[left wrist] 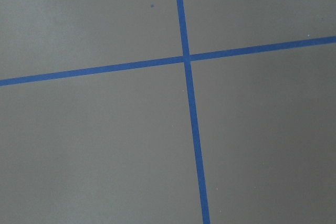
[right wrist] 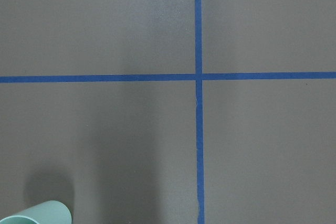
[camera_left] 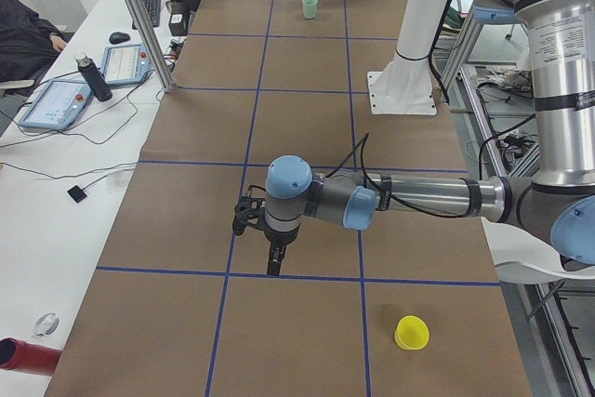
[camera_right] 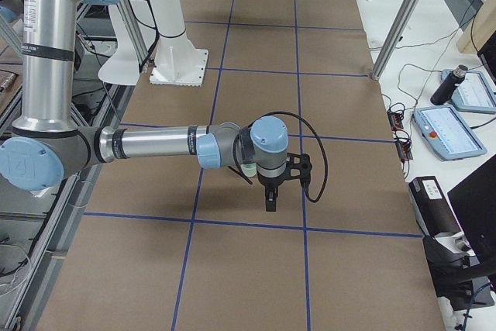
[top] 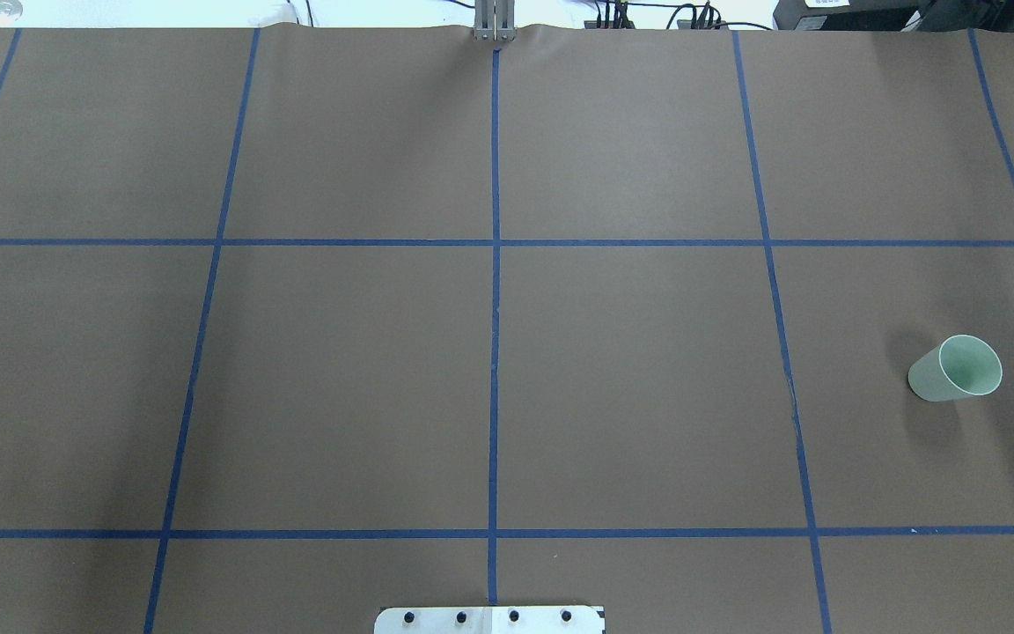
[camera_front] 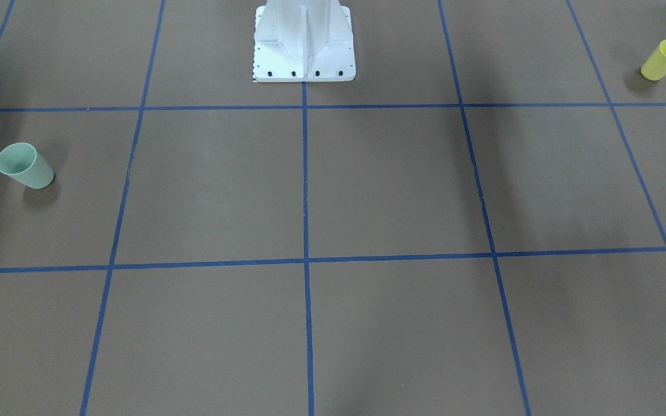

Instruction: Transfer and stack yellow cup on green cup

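Hanging fingers-down over the brown table (top: pixel 340 379), my left claw (camera_left: pixel 276 262) shows only in the side camera at my left end, so I cannot tell whether its fingers are apart or together. It is off the surface, above a line of the blue tape (top: pixel 494 352) grid, with nothing seen between the fingers. My left wrist camera gives brown cover and 1 tape crossing. My right claw (camera_right: pixel 270 201) shows likewise only in the side camera at my right end, pointing down, clear of the table; apart or together, I cannot tell. The 2 cups stand well apart, at opposite ends of the table. The yellow cup (camera_left: pixel 412 333) stands upright, mouth up, at my left end, in the row of squares nearest my side, apart from the left claw and touching nothing. The green cup (top: pixel 954 369) stands upright, mouth up, toward my right end in the middle row of squares. From the right-end camera it is partly hidden behind my right wrist, near the claw. In my right wrist camera its side and part of its rim show, at the lower-left corner, below a tape crossing. The white pedestal (camera_front: pixel 304 52) sits mid-table at my edge, on the centre tape line.
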Robot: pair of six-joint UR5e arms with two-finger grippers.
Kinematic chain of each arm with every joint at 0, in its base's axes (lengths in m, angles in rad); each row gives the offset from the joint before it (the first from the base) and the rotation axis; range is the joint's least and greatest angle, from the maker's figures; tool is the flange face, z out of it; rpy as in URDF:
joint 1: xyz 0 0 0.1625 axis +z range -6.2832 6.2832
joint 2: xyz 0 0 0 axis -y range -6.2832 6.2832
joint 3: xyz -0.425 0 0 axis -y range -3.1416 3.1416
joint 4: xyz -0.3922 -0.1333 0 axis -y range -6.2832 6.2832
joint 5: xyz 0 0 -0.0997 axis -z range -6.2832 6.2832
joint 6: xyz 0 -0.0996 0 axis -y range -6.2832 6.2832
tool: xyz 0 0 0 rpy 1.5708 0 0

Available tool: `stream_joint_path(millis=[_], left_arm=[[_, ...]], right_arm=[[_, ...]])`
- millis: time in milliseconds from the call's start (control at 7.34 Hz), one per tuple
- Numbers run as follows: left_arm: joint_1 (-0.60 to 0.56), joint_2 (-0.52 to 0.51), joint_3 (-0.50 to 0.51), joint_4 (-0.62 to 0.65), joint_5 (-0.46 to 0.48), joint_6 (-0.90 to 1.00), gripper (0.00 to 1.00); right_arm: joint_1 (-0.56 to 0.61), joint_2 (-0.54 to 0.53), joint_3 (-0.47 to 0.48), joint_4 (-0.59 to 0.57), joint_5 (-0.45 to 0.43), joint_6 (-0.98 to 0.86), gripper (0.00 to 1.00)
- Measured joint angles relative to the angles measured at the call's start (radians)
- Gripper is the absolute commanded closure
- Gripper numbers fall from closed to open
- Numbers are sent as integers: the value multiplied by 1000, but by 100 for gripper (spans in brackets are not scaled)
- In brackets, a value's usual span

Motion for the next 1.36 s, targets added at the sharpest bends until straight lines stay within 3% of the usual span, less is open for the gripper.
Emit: stream_joint_path(millis=[817,1362], left_arm=[[-4,10,-34,-1,-1,-34,0],[-1,137,-187,-12,56,-313,0]], right_arm=[[-1,8,8,2,-4,1,0],[-1,12,15,0,-9,6,0]])
